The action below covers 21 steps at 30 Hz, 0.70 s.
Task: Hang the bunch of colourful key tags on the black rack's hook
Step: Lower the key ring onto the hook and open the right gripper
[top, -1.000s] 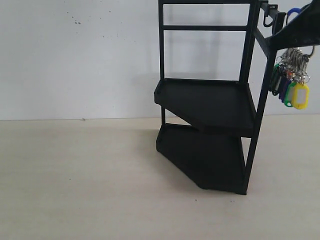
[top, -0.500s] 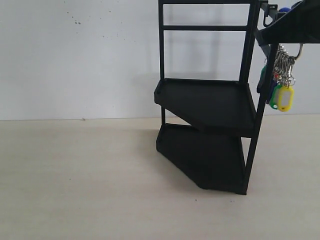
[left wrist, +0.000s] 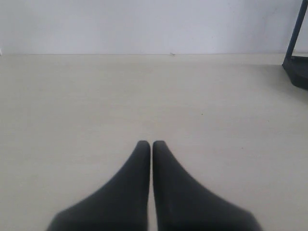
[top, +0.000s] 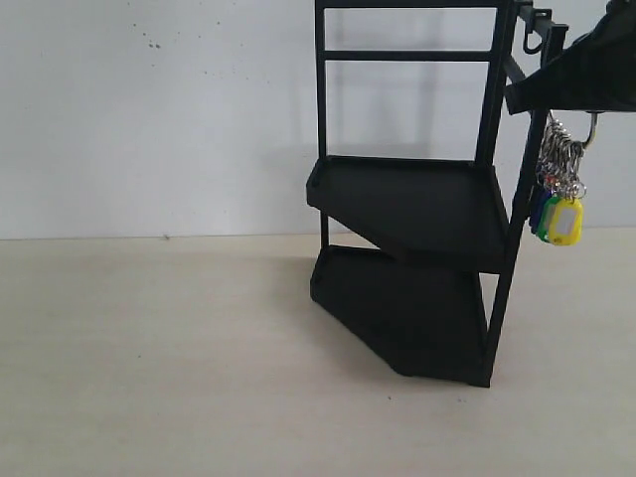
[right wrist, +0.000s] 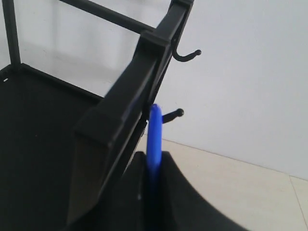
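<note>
The black rack (top: 417, 209) stands at centre right, with small hooks (top: 537, 35) at its top right corner. My right gripper (top: 561, 84) hovers just right of that corner, a little below the hooks, shut on the blue loop (right wrist: 154, 137) of the colourful key tag bunch. Metal rings and the yellow, green and blue tags (top: 558, 204) dangle beside the rack's front upright. In the right wrist view the loop sticks up between the fingers, close under the lower hook (right wrist: 173, 115); the upper hook (right wrist: 187, 55) is farther. My left gripper (left wrist: 151, 144) is shut on nothing above the table.
The rack's two angular trays (top: 407, 189) jut toward the left. One rack leg and foot (left wrist: 296, 62) show at the edge of the left wrist view. A white wall (top: 149, 109) rises behind the pale table (top: 179, 368).
My right gripper has carried the key tag bunch left toward the rack's upright and dropped slightly. The tags have swung closer together. The left gripper shows no movement.
</note>
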{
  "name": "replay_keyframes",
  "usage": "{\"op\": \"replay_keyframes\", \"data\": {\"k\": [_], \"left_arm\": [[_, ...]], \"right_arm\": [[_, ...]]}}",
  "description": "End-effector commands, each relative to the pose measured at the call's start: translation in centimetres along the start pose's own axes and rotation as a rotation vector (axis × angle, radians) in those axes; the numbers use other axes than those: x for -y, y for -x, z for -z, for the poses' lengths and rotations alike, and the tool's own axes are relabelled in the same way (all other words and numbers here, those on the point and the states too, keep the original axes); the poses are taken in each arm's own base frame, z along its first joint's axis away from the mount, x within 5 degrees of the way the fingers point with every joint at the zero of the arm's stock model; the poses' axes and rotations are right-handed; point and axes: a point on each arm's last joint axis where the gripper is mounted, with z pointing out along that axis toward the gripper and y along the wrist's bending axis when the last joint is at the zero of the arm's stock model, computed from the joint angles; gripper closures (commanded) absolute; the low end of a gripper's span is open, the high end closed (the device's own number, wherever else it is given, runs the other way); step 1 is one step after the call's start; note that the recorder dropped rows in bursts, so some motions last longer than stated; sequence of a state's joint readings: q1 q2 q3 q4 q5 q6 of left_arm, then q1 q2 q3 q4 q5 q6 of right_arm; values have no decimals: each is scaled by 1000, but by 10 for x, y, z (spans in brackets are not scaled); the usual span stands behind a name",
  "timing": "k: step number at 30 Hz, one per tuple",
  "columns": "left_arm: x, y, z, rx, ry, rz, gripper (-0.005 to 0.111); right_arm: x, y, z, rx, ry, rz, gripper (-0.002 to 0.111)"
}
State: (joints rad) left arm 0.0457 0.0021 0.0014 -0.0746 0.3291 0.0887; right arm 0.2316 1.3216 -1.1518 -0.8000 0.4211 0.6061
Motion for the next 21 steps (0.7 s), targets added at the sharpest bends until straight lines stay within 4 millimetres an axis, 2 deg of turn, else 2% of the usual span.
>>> {"op": "replay_keyframes", "data": {"k": [1, 4, 7, 9, 14, 21], "left_arm": [[0, 2, 0, 19, 1, 18, 102], [0, 2, 0, 19, 1, 18, 102], [0, 2, 0, 19, 1, 18, 102], [0, 2, 0, 19, 1, 18, 102], [0, 2, 0, 19, 1, 18, 102], [0, 2, 0, 19, 1, 18, 102]], "right_arm": [[1, 0, -1, -13, -1, -12, 106], [-1, -1, -1, -23, 10, -50, 89], [-1, -1, -1, -27, 11, -73, 63], [-1, -1, -1, -28, 10, -73, 53], [3, 3, 8, -8, 3, -91, 53], [17, 9, 37, 16, -42, -115, 53]]}}
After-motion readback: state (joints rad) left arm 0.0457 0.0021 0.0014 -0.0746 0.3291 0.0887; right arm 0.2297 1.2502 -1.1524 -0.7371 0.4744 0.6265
